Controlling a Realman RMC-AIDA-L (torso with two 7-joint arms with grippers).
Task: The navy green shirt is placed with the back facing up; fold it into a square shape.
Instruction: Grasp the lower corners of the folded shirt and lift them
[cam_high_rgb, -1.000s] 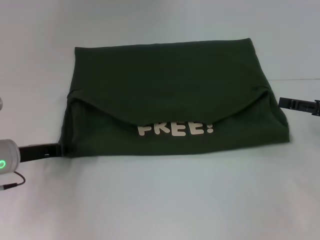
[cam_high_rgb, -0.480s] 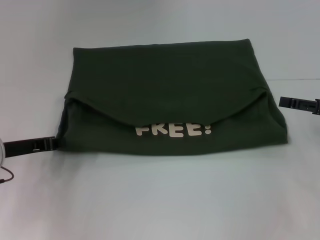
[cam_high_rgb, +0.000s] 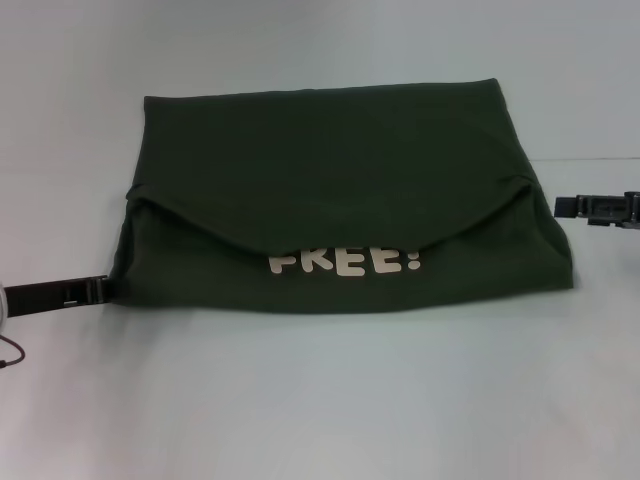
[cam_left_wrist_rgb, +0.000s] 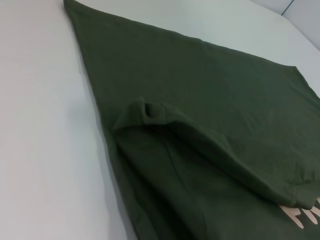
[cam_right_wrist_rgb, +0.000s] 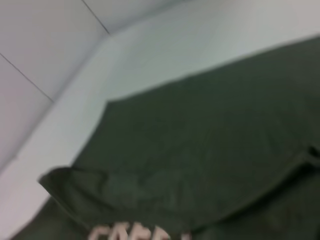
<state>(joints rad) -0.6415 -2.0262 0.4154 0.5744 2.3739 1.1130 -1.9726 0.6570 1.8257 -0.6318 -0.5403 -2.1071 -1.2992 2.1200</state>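
The navy green shirt (cam_high_rgb: 330, 170) lies folded into a wide block on the white table, and also fills the left wrist view (cam_left_wrist_rgb: 200, 100) and the right wrist view (cam_right_wrist_rgb: 200, 150). A curved flap of its plain back overlaps the near layer, where the cream letters "FREE!" (cam_high_rgb: 345, 262) show just below the flap's edge. My left gripper (cam_high_rgb: 100, 290) sits low at the shirt's near left corner, its tip right beside the cloth. My right gripper (cam_high_rgb: 562, 207) hovers just off the shirt's right edge, apart from it.
The white tabletop (cam_high_rgb: 320, 400) stretches in front of the shirt and on both sides. A wall and table edge (cam_right_wrist_rgb: 75, 75) run behind the shirt's far side. A thin cable (cam_high_rgb: 10, 355) hangs by the left arm.
My left arm has risen slightly, its tip still beside the shirt's near left corner. The near layer with the letters slid slightly left. The right gripper barely moved.
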